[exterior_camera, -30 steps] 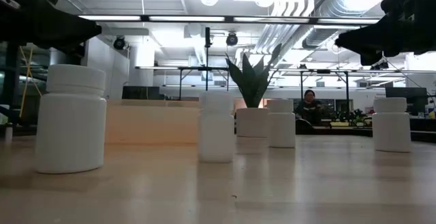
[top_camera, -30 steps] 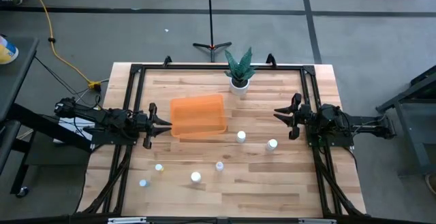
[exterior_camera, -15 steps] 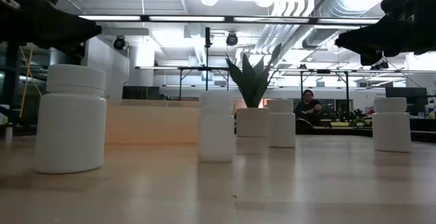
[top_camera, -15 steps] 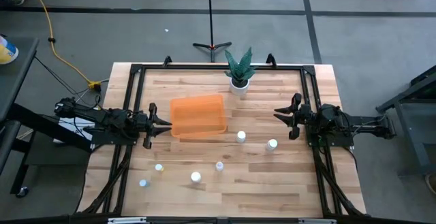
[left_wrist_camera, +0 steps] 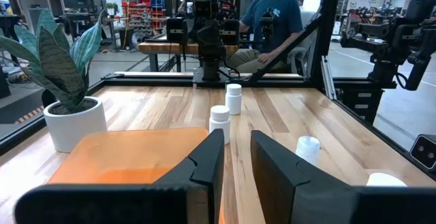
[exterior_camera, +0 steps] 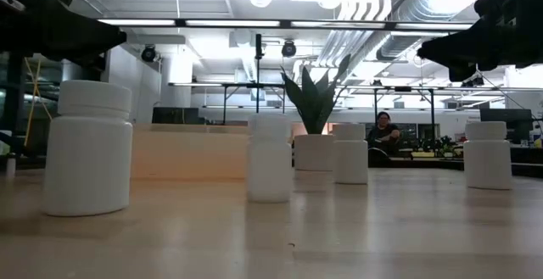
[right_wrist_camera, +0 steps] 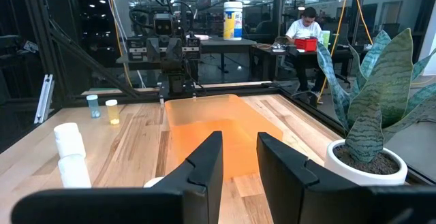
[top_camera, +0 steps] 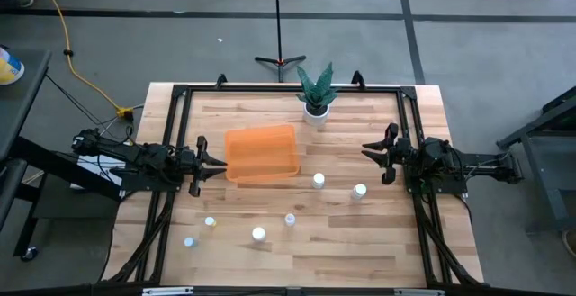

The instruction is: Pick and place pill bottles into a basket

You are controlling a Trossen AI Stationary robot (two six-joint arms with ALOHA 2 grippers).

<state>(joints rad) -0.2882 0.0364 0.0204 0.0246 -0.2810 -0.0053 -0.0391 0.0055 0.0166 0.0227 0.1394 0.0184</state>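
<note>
Six small pale pill bottles with white caps stand upright on the wooden table: two (top_camera: pixel 319 181) (top_camera: pixel 360 191) near the middle right and several (top_camera: pixel 259 234) nearer the front. The orange basket (top_camera: pixel 261 154) sits left of centre and looks empty. My left gripper (top_camera: pixel 220 163) hovers at the basket's left side, fingers a little apart, holding nothing; the left wrist view shows the gap between its fingers (left_wrist_camera: pixel 237 142). My right gripper (top_camera: pixel 367 150) hovers right of the basket, also slightly open and empty, as the right wrist view shows (right_wrist_camera: pixel 240 146).
A white pot with a green plant (top_camera: pixel 315 98) stands at the far edge, behind the basket. A black frame (top_camera: pixel 180 94) runs around the tabletop. People sit in the room beyond the table (left_wrist_camera: pixel 272 20) (right_wrist_camera: pixel 306 26).
</note>
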